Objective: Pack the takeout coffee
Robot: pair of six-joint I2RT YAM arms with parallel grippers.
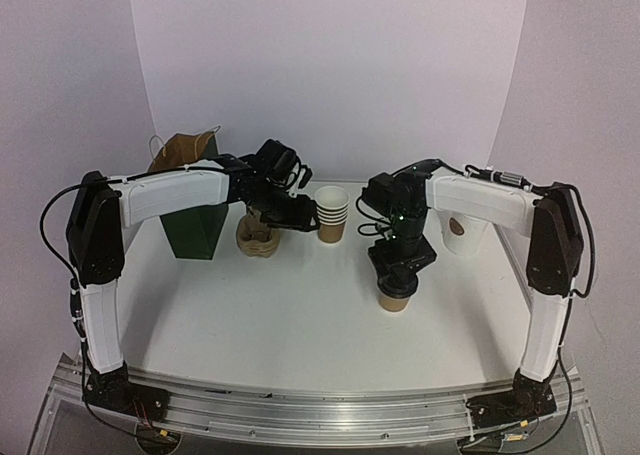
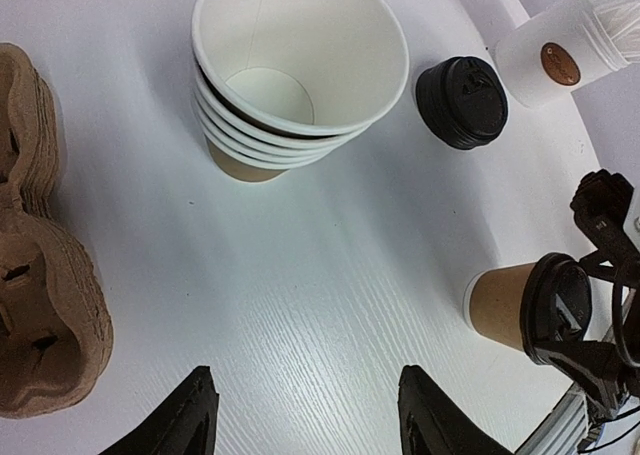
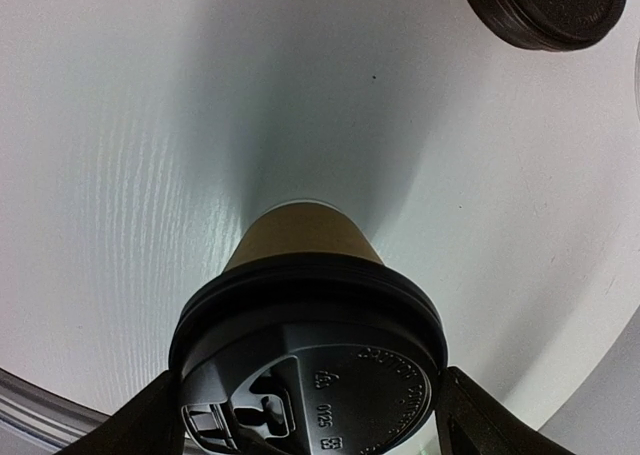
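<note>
Right gripper (image 3: 312,425) is over the small brown kraft-paper coffee cup with black dome lid (image 1: 396,297), which is centre-right over the white worktop (image 1: 250,315). Its jaws straddle the lid; whether they're actually squeezing can't be told. If they are, this would be the carrying step: next needs a set-down and a release. Left gripper (image 2: 305,415) hangs partly open, empty. Only the left wrist view shows the stacked brown pulp cup carriers (image 2: 40,275) up close.
</note>
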